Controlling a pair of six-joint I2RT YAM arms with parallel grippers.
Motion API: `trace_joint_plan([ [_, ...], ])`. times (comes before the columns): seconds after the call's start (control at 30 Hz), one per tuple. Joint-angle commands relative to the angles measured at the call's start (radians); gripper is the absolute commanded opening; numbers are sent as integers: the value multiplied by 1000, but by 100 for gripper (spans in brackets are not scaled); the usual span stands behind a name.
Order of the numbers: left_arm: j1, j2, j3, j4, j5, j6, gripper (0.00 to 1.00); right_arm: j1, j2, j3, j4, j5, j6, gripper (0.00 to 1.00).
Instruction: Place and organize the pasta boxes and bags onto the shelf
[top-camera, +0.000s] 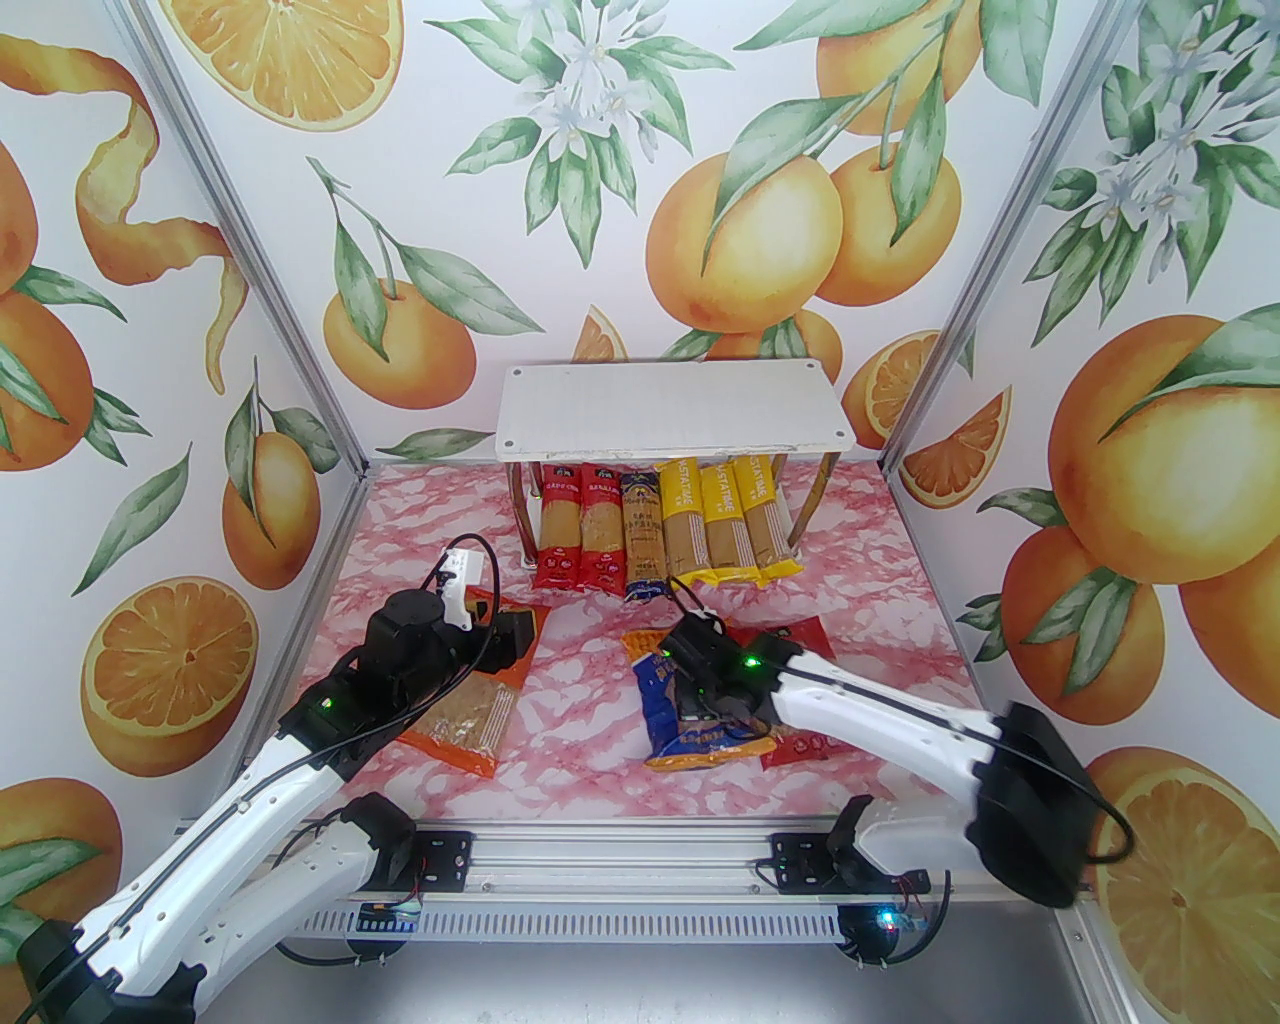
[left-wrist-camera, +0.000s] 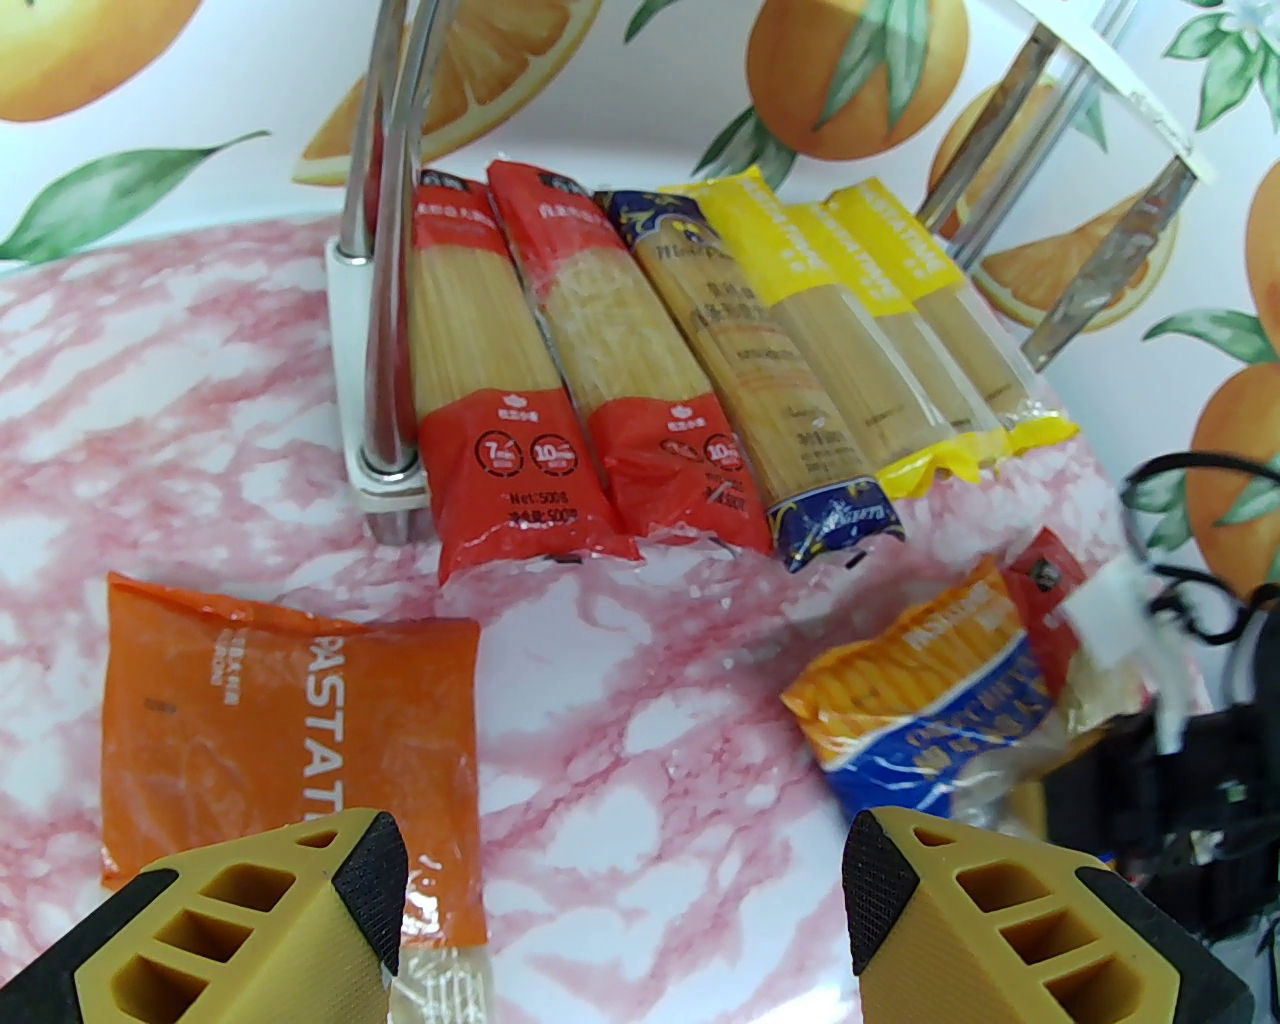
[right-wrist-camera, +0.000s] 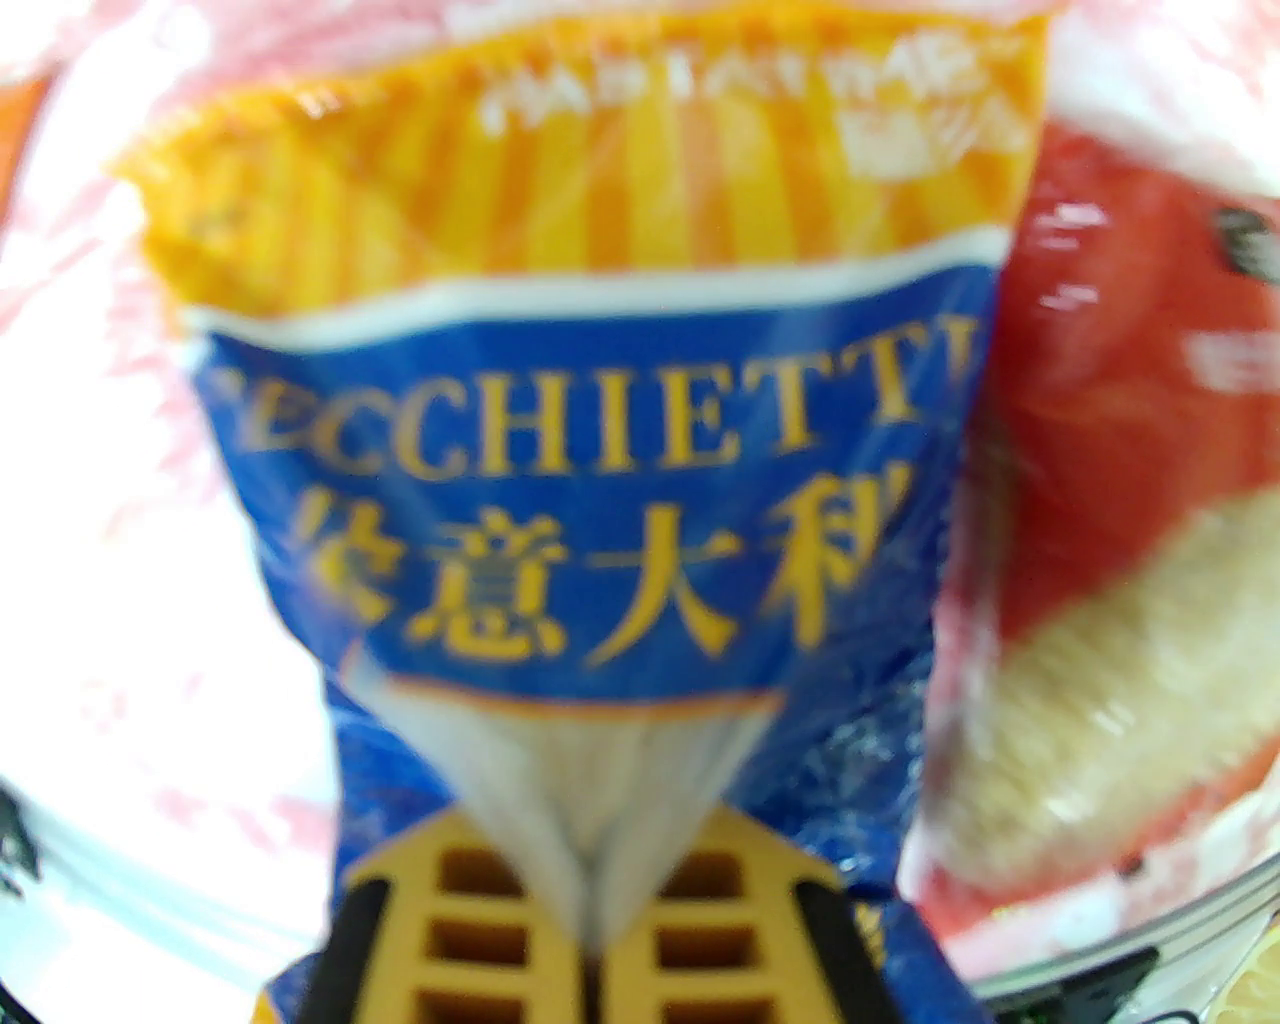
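Film of the blue bag is clamped in my right tool; left tool hangs spread above orange bag.

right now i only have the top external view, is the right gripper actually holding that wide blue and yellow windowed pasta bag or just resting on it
observer: holding it. The right wrist view shows the right gripper shut, pinching a fold of the clear window film on the wide blue and yellow pasta bag.
operator: ok and the other arm, jaws open or not
observer: open. In the left wrist view the left gripper has its fingers wide apart above the pink marble table, with one finger over the edge of the flat orange pasta bag.
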Motion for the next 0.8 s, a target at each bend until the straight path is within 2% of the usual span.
trace_joint_plan([
  [0.0,9,17,35,48,21,9,75,2,-105,135,-72,108,-32,0],
  [0.2,11,41,56,54,28,18,75,11,-212,307,-178,164,-52,0],
  [0.33,17,52,80,49,25,32,75,11,-240,491,-208,191,-126,0],
  [0.6,26,123,170,-13,33,43,73,11,-161,846,-111,203,-331,0],
  [0.77,26,155,220,-27,27,61,74,-5,-21,1069,-16,291,-480,0],
])
